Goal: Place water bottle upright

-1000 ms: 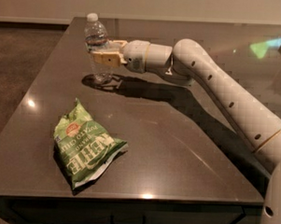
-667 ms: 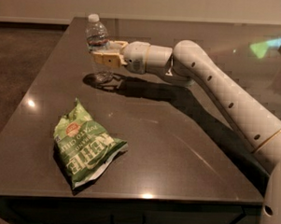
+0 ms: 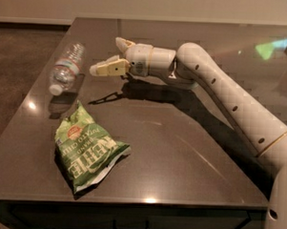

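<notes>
The water bottle (image 3: pixel 67 67), clear and ribbed with a white cap and a red, white and blue label band, is tipped over near the table's left edge. Its cap points toward the front and its shadow falls on the table just below the cap. I cannot tell if it rests flat on the surface. My gripper (image 3: pixel 108 55) is to its right, above the table. It is open and empty, with one finger (image 3: pixel 122 43) up and back and the other (image 3: pixel 106 68) lower and forward. A clear gap separates it from the bottle.
A green chip bag (image 3: pixel 87 152) lies flat on the dark table (image 3: pixel 180 151) in front of the bottle. My white arm (image 3: pixel 221 91) reaches in from the right across the table's back half. The floor drops away past the left edge.
Earlier my gripper was shut on the upright bottle. Now the gripper is open and apart from it, and the bottle has tipped over to the left.
</notes>
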Action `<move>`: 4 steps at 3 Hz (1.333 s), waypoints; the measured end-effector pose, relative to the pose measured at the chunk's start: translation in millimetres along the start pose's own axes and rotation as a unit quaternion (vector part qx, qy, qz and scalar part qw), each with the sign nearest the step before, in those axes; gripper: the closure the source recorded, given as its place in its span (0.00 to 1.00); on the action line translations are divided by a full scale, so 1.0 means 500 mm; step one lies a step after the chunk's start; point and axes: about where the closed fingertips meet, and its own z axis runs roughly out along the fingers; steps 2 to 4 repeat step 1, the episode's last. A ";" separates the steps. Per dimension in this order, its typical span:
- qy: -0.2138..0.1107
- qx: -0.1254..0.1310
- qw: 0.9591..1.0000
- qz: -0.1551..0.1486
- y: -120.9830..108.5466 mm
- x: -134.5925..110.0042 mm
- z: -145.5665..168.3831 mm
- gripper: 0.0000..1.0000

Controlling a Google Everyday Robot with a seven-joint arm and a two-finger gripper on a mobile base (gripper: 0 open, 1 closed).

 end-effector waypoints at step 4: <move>0.000 0.000 1.000 0.000 0.000 0.000 0.000 0.00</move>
